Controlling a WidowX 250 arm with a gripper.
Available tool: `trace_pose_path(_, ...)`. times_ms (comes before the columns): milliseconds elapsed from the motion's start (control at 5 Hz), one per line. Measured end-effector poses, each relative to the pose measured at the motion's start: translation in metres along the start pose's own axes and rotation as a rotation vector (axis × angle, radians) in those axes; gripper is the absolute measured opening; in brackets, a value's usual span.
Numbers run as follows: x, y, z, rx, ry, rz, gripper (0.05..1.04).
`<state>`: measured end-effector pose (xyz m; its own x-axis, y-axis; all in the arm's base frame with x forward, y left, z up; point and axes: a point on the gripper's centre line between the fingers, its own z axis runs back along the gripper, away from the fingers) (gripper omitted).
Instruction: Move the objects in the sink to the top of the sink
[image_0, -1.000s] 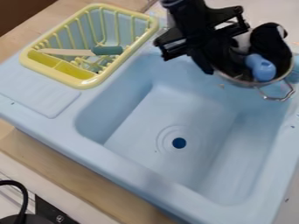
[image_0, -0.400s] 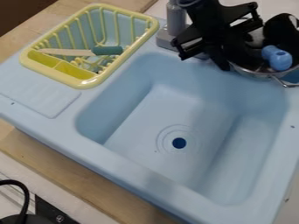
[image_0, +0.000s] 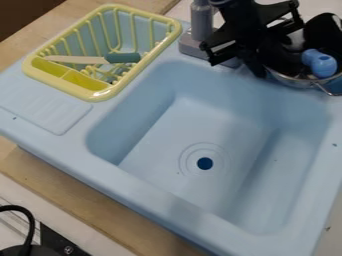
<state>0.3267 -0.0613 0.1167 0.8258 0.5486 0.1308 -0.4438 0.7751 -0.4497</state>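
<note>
"Where's the pot (image_0: 300, 81)?"

"Around two o'clock in the view, at the sink's (image_0: 160, 187) far edge. I can't tell whether it touches the rim."

"And the end effector (image_0: 258, 71)?"

"Clenched on the pot, at its nine o'clock side. The arm (image_0: 237, 15) comes in from past twelve."

"What's in the pot?"

"A blue thing (image_0: 322, 65), near its four o'clock side, and a black-and-white thing (image_0: 322, 30) toward one. The black shapes beside them run together too much to name."

"What's at eleven o'clock?"

"A yellow rack (image_0: 100, 95). A knife (image_0: 122, 58) lies in it, green handle toward three, pale blade toward nine."

"Anything grey?"

"The faucet (image_0: 202, 22), upright near twelve, between rack and pot."

"And lower down?"

"The drain (image_0: 205, 163), in the sink's floor. The wooden surface (image_0: 100, 205) shows at seven, and a black cable (image_0: 27, 220) curves at eight."
</note>
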Motion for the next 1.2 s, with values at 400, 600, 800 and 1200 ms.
trace_pose_path(400, -0.0001, 0.0030, 0.0014, 0.019, 0.010, 0.007, 0.058)
trace_pose_path(600, -0.0010, 0.0039, 0.0020, 0.023, 0.016, 0.009, 0.074)
trace_pose_path(800, -0.0029, 0.0082, 0.0025, 0.039, 0.035, 0.014, 0.219)
trace_pose_path(1200, -0.0047, 0.0091, 0.0061, 0.051, 0.047, 0.014, 0.748)
